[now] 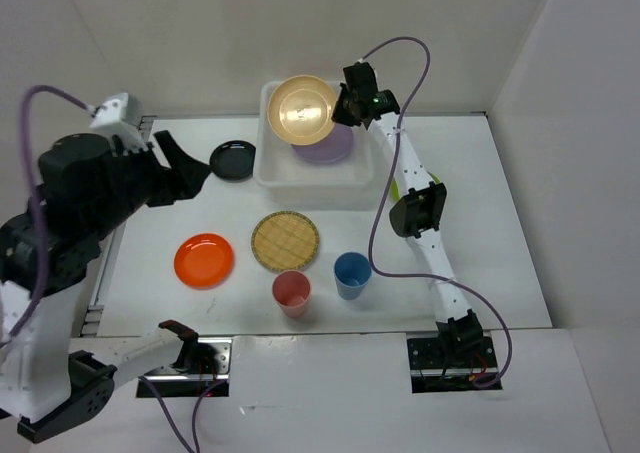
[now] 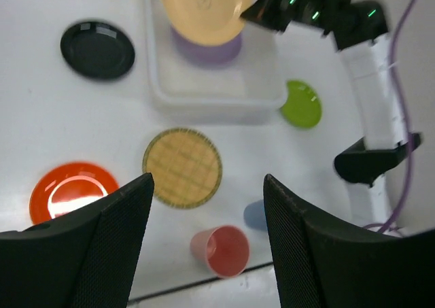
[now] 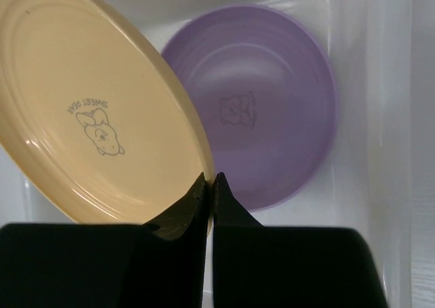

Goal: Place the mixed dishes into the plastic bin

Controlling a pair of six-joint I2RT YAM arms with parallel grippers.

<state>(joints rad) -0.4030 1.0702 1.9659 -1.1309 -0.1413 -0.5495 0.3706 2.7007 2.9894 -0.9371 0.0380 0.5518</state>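
My right gripper (image 1: 343, 104) (image 3: 210, 185) is shut on the rim of the tan plate (image 1: 303, 109) (image 3: 95, 111) and holds it tilted above the white plastic bin (image 1: 270, 169) (image 3: 394, 117). The lavender plate (image 1: 330, 147) (image 3: 272, 111) lies in the bin. On the table lie the black plate (image 1: 233, 160), the orange plate (image 1: 204, 260), the yellow lattice plate (image 1: 285, 241), the pink-red cup (image 1: 292, 293) and the blue cup (image 1: 352, 274). The lime green plate (image 2: 301, 104) lies right of the bin. My left gripper (image 1: 185, 173) (image 2: 207, 243) is open and empty, high above the table.
White walls enclose the table at the back and on both sides. The right arm's cable (image 1: 400, 53) loops over the bin's right side. The left arm's body (image 1: 80, 193) hangs over the table's left edge.
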